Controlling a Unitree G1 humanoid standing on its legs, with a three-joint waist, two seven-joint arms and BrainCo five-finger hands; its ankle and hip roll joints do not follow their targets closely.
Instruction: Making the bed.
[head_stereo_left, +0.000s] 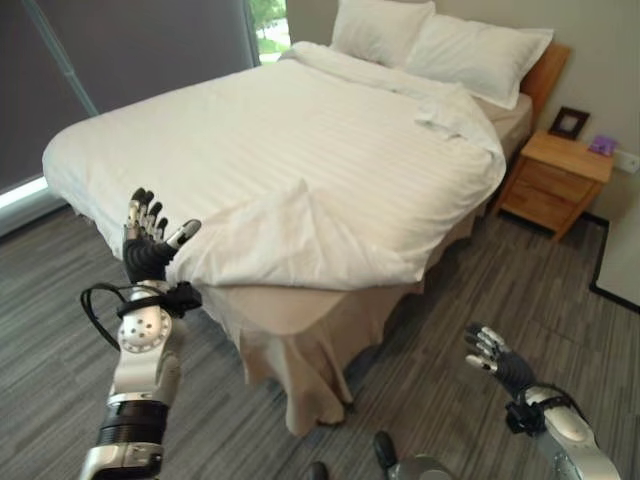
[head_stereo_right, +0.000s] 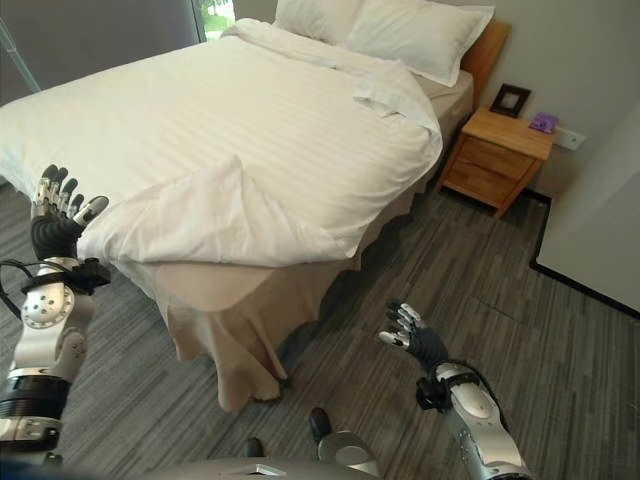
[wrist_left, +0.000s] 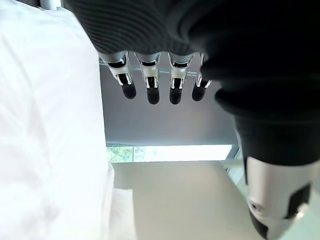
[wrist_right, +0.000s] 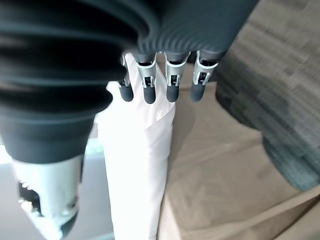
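A white striped duvet (head_stereo_left: 300, 140) covers the bed, and two white pillows (head_stereo_left: 470, 55) lie at the headboard. At the bed's near corner a flap of duvet (head_stereo_left: 270, 235) is folded back on itself, baring the beige bed skirt (head_stereo_left: 300, 340) below. My left hand (head_stereo_left: 145, 245) is raised just left of that flap, open with straight fingers (wrist_left: 152, 90). Its thumb is by the flap's edge, and I cannot tell whether it touches. My right hand (head_stereo_left: 495, 360) hangs low over the floor to the right of the corner, open and holding nothing, with its fingers (wrist_right: 148, 87) pointing toward the skirt (wrist_right: 215, 175).
A wooden nightstand (head_stereo_left: 555, 180) stands right of the headboard, with a picture frame (head_stereo_left: 568, 123) and a small purple thing (head_stereo_left: 602, 145) on it. A dark blind (head_stereo_left: 130, 40) covers the window to the left of the bed. Grey plank floor (head_stereo_left: 450, 290) runs along the bed's right side.
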